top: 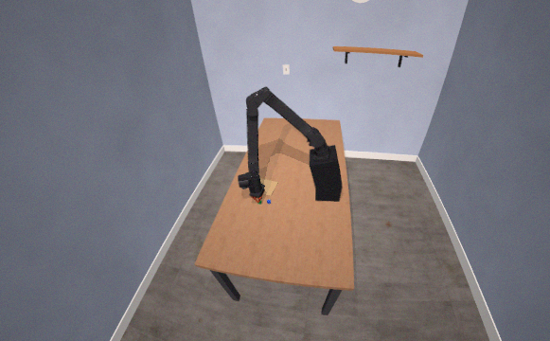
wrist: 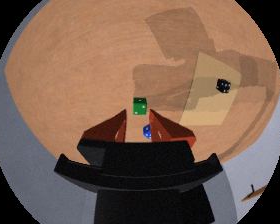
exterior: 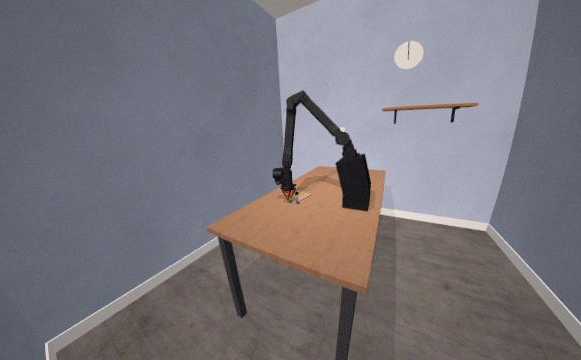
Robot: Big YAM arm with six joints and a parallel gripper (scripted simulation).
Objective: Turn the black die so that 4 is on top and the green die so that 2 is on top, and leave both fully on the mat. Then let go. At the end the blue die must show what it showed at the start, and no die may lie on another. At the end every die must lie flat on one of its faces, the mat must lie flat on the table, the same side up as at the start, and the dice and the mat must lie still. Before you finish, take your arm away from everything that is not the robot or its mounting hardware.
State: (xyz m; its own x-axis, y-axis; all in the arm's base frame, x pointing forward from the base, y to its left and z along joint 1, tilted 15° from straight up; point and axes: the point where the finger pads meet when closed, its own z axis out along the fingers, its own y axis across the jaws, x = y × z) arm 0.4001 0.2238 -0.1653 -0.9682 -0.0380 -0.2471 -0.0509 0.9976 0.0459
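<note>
Showing black die (wrist: 223, 86) on mat (wrist: 207, 106)

The end effector (wrist: 145, 124) hangs low over the desk (top: 284, 237), its red fingers partly spread. The green die (wrist: 140, 104) lies just ahead of the tips; the blue die (wrist: 147, 131) shows between the fingers, though whether it touches them is hard to judge. The mat (wrist: 211, 92) with the black die (wrist: 223, 86) lies off to one side, apart. The tall black box (top: 326, 174) stands well away across the desk.
</note>
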